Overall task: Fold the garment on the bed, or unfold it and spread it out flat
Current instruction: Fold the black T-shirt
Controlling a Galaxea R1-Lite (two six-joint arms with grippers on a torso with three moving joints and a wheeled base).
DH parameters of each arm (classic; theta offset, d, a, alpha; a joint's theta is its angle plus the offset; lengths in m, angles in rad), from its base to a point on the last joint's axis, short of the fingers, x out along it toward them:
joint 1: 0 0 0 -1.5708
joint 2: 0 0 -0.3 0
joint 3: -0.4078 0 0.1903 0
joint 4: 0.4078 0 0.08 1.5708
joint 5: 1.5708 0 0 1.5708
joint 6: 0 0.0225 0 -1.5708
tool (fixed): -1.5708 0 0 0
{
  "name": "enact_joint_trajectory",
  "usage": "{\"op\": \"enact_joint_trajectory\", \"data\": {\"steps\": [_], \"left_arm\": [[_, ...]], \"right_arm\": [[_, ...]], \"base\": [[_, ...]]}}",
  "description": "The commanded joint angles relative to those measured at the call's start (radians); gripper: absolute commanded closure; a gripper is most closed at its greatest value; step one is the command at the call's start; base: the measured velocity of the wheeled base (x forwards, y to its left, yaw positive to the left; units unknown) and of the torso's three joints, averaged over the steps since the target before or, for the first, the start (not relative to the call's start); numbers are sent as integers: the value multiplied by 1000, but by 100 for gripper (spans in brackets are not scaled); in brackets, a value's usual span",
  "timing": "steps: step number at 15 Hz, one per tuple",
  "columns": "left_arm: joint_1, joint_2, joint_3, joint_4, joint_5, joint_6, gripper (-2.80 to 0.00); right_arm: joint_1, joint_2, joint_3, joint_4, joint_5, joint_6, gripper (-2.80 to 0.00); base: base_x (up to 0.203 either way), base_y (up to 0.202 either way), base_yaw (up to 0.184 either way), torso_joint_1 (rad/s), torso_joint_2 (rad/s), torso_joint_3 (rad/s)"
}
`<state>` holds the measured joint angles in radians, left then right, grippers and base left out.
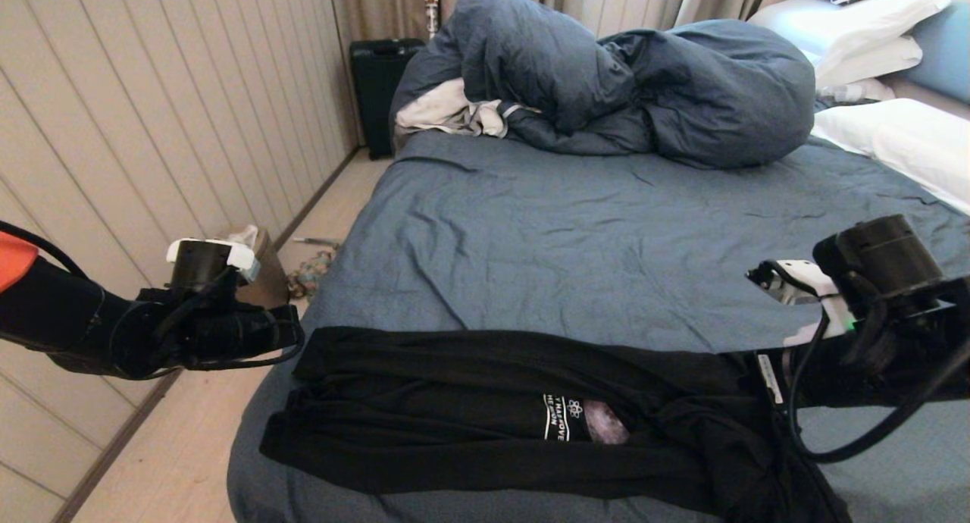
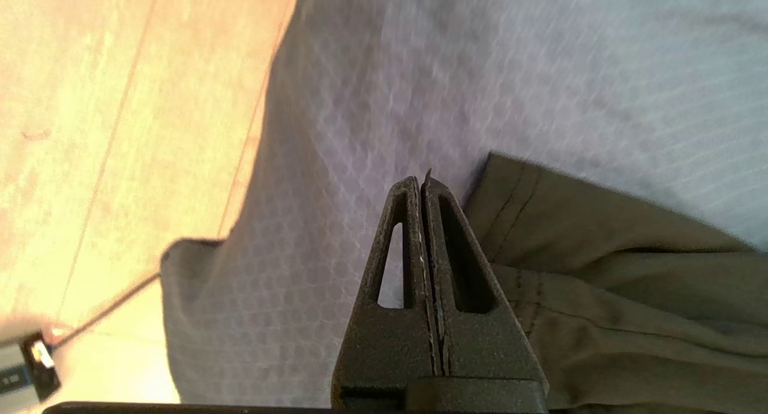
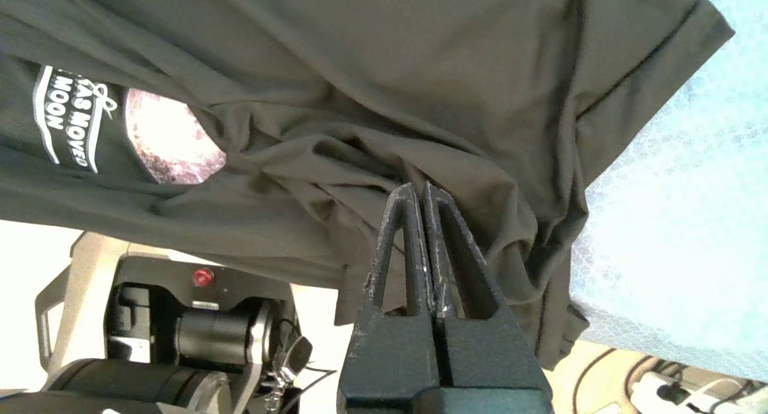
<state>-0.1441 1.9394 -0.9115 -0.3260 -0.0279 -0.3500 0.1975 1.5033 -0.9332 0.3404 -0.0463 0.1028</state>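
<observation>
The left tool (image 2: 423, 183) has its fingers pressed together with nothing between them, and it hangs at the left of the head view, just beside the corner of the T-shirt (image 1: 470, 409). The right tool (image 3: 418, 189) is also closed and empty, low at the right, over bunched fabric. The T-shirt lies crumpled across the lower part of the bed (image 1: 576, 235), with its print partly showing.
</observation>
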Motion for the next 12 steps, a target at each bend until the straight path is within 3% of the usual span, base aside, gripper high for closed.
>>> {"op": "enact_joint_trajectory", "data": {"steps": [1, 12], "left_arm": [[-8, 27, -2, -2, 2, -6, 0], [-34, 38, 11, -1, 2, -6, 0]], "right_arm": [[5, 21, 0, 9, -10, -5, -280], [88, 176, -8, 38, -20, -10, -280]], "base": [[0, 0, 0, 0, 0, 0], [0, 0, 0, 0, 0, 0]]}}
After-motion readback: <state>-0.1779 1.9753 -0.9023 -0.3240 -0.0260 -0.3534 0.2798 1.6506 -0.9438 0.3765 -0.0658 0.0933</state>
